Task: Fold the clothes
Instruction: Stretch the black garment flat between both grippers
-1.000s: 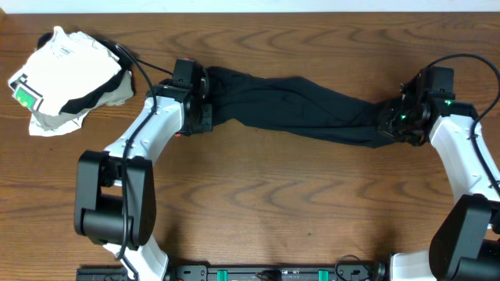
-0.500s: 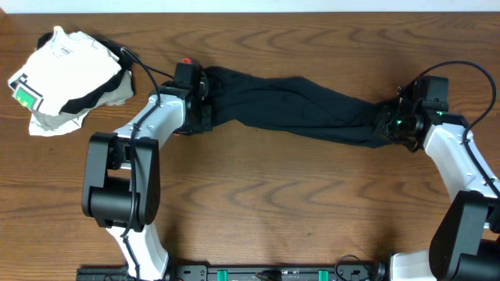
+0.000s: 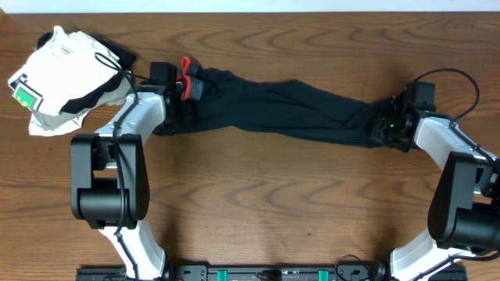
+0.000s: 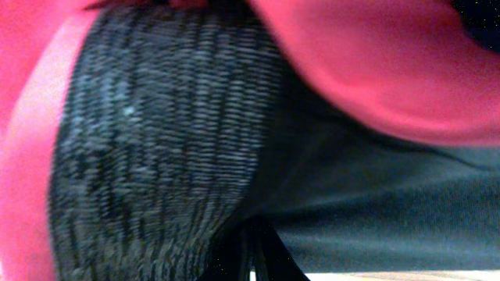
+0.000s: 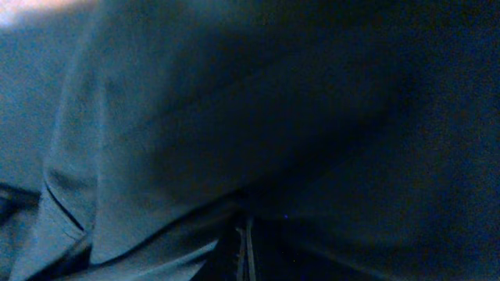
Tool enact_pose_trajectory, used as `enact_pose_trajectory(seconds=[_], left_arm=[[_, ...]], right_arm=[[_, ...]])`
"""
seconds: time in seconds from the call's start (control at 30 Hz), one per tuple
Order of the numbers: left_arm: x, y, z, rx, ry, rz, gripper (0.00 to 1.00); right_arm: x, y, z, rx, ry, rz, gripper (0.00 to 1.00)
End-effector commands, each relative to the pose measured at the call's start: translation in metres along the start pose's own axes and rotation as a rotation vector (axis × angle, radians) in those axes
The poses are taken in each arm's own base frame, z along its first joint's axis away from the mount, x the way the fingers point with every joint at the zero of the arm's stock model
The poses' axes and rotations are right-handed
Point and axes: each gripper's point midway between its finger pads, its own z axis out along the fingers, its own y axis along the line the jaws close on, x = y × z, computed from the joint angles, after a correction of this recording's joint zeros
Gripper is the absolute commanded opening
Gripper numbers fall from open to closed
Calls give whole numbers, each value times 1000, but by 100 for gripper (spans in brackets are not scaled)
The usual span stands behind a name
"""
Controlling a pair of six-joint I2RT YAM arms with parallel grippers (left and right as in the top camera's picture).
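Seen from above, the clothes [image 3: 289, 109], a soft black garment like shorts, lay drawn into a long band across the far part of a wooden table [image 3: 258, 211]. The band sloped slightly down toward the right. The step in hand appeared to be the stretch-out before folding, with both ends gripped and the cloth pulled fairly taut but twisted and bunched along its middle. The next move probably called for untwisting and spreading the fabric flat. Both pinches would need to stay firm so the slippery cloth did not slide free.

At far left a white garment [image 3: 66, 70] with a green tag [image 3: 26, 95] sat apart from the black cloth. The left arm [image 3: 133, 125] rose from the near edge and bent rightward. The left gripper [image 3: 178, 87] was pressed together on the grey waistband [image 4: 156, 156], and the waistband's red-orange edge [image 3: 187, 66] showed beside it. At right, the right arm [image 3: 441, 144] reached up and inward. The right gripper [image 3: 384, 129] was clamped on the opposite end, and its wrist view showed only dark fabric.
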Motion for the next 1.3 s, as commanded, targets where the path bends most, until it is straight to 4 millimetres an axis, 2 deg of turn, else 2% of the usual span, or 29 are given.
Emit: enact_pose_trajectory(seconds=[0.0,0.27,0.43,0.6,0.8,0.9,1.07,1.17,1.27], left_arm=[[16,24,17,-53,73,-28,6],[19,44,16,-128,84,-30,6],[25,47,14,-141,109,-29,6],[38,46,4,-141,153,-61,6],[38,40,-31,-115,122,-97,6],[34,37,-60,-103,63,-137,6],[25,27,-103,-42,-51,-138,6],[15,20,-126,-8,-140,-128,6],[8,-10,-144,117,-206,-3,6]], right_arm=[[4,-24,8,53,21,55,1],[-9,-71,-7,197,0,145,1],[-20,-87,-14,251,-33,168,2],[-25,-97,-19,291,-52,231,2],[-33,-103,-26,335,-79,239,3],[-35,-113,-33,397,-90,270,3],[-37,-119,-39,395,-85,313,2],[-40,-107,-41,321,-59,322,1],[-50,-86,-50,219,-51,311,1]])
